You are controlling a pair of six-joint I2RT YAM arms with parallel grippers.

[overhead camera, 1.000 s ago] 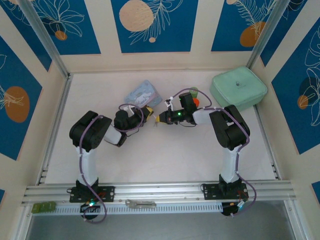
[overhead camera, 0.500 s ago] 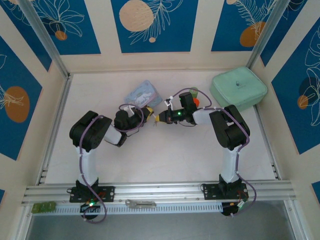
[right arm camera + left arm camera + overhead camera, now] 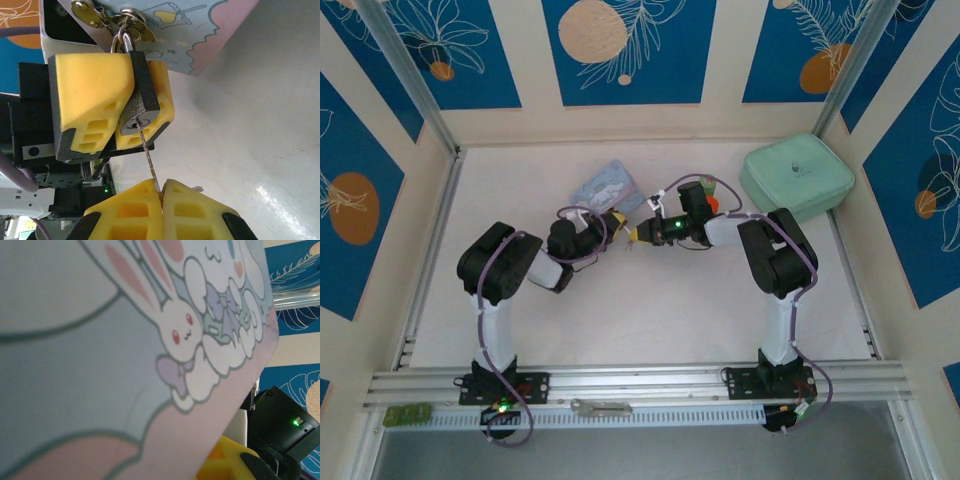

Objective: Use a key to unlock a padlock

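Top view: left gripper (image 3: 613,222) and right gripper (image 3: 638,236) meet tip to tip mid-table, just beside a pale blue cartoon-printed tin (image 3: 608,185)

Left wrist view: tin lid close against the lens

Right wrist view: left gripper clamps the small dark boxy padlock (image 3: 141,95); right gripper pinched tight on the thin silvery key (image 3: 149,160), blade tip at the keyhole

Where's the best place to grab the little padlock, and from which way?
Grab the padlock by the two flat faces of its dark boxy body, coming in from the side, as the left pincer does. Those faces are wide and flat, the shackle is thin, and the keyhole end must stay free for the key.
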